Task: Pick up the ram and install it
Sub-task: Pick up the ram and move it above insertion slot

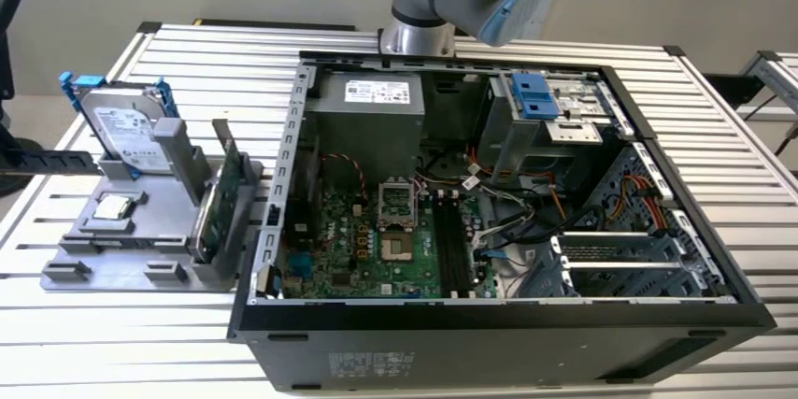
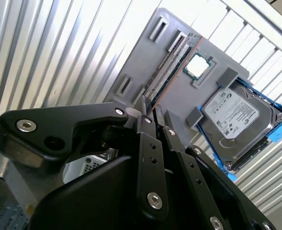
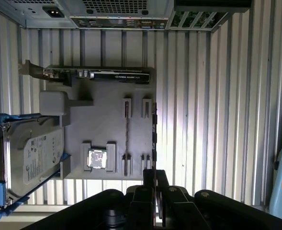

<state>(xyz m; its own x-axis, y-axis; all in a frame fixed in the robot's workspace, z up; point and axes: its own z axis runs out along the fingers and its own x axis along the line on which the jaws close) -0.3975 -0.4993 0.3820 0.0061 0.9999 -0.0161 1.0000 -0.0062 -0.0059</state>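
The ram [image 3: 153, 134] is a thin dark stick held on edge in my gripper above a grey holder tray [image 3: 107, 120]. In the second wrist view the ram [image 2: 172, 64] shows its row of small chips. My gripper [image 3: 155, 173] hangs well above the tray, shut with the stick between its fingers. The gripper [image 2: 150, 108] sits the same way in the second wrist view. In the exterior view the tray [image 1: 75, 273] lies at the left of the open computer case [image 1: 499, 324], whose black memory slots [image 1: 451, 249] lie on the motherboard.
On the tray there are a silver hard drive with blue rails [image 3: 30, 153], a processor chip [image 3: 96, 159] and a green expansion card [image 3: 117, 75]. Cables [image 1: 524, 212] lie loose inside the case. Everything rests on a ribbed metal table [image 1: 698, 137].
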